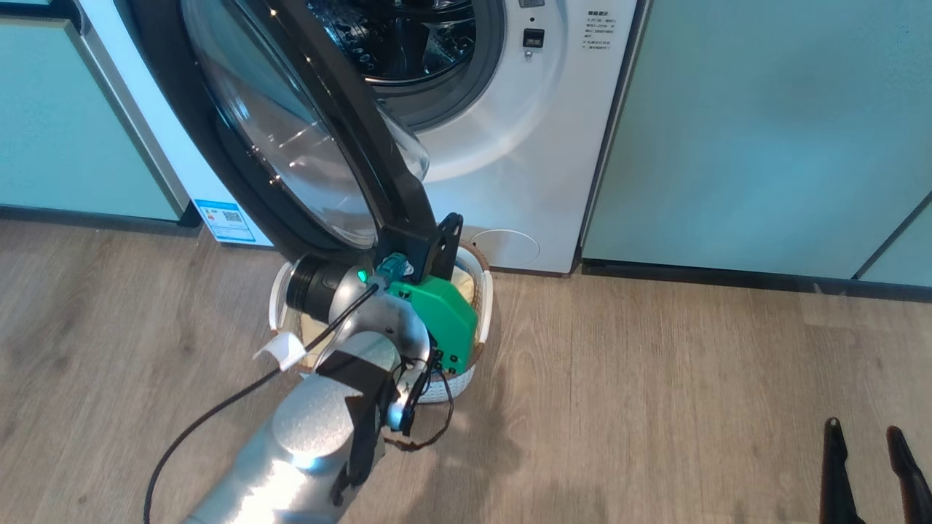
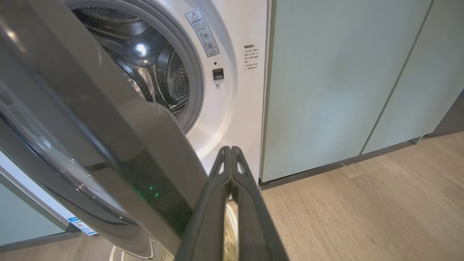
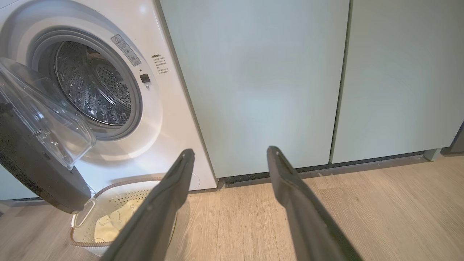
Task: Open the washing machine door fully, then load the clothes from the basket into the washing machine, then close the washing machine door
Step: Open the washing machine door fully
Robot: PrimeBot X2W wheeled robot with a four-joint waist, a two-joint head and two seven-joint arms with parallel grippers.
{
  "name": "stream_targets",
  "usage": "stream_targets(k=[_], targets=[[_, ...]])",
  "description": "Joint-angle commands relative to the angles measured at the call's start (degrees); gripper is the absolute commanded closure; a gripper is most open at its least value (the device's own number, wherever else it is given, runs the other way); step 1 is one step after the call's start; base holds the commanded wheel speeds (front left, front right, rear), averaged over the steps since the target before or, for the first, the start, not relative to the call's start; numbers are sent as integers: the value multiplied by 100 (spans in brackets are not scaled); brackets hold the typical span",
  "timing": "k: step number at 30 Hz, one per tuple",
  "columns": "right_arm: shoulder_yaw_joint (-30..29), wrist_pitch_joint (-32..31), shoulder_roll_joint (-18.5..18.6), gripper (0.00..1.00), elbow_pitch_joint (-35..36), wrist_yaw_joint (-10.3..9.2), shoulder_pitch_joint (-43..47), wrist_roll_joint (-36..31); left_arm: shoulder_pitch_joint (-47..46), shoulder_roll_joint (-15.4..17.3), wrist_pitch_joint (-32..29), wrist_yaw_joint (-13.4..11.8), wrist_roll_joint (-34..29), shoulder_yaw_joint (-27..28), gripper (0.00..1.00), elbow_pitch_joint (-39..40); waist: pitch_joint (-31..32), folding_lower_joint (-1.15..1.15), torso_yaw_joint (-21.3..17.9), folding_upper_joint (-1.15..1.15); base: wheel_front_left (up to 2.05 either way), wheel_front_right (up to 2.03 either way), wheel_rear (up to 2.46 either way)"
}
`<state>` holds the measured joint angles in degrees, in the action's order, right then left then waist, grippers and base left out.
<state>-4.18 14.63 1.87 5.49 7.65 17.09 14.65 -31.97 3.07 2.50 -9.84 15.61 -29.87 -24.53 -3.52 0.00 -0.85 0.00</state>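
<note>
1. Laundry corner seen from a robot's head and wrist cameras: a white washing machine (image 3: 170,119) stands between pale green cabinets (image 3: 261,83) on a wood-look floor (image 1: 655,407).
2. The washing machine door (image 1: 291,138), a wide glossy black rim around a bulging clear glass bowl, stands partly open. It is hinged on the left of the head view and angled out towards the robot, exposing the steel drum (image 3: 94,87).
3. The left gripper (image 2: 228,152) has its two dark fingers pressed together with nothing between them. They lie against or just beside the door's free edge, on its inner side.
4. The right gripper (image 3: 230,152) hangs low and well apart from the machine, fingers spread wide and empty.
5. The basket (image 3: 123,197), cream and perforated, sits on the floor just in front of the machine, beneath the door's lower edge and the left arm. The clothes (image 3: 108,222), pale yellow, lie inside it.
6. The door looks rigid and fairly heavy, swinging only along its hinge arc. Pushing at the free edge of the rim, not the glass, should move it most easily, though the gloss may let closed fingers slide.
7. The clothes look soft and light and would probably droop when lifted. A thick fold near the middle of the heap, pinched from above, seems the best hold. The light basket may shift.
</note>
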Motion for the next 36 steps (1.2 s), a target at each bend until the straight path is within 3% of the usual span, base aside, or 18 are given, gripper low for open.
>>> stream_targets(k=[1, 15, 36], targets=[[93, 37, 100, 0, 161, -16, -306, 31, -391, 120, 77, -37, -39, 229, 100, 118, -7, 0, 3, 0, 0, 0, 0], [61, 37, 100, 0, 180, -16, -247, 14, -349, 107, 232, -162, 48, 212, 100, -117, 49, 0, 100, 0, 0, 0, 0], [-47, 37, 100, 0, 249, -16, -137, -43, 440, 283, 304, -542, 17, 58, 100, 677, 103, 0, 945, 0, 0, 0, 0]])
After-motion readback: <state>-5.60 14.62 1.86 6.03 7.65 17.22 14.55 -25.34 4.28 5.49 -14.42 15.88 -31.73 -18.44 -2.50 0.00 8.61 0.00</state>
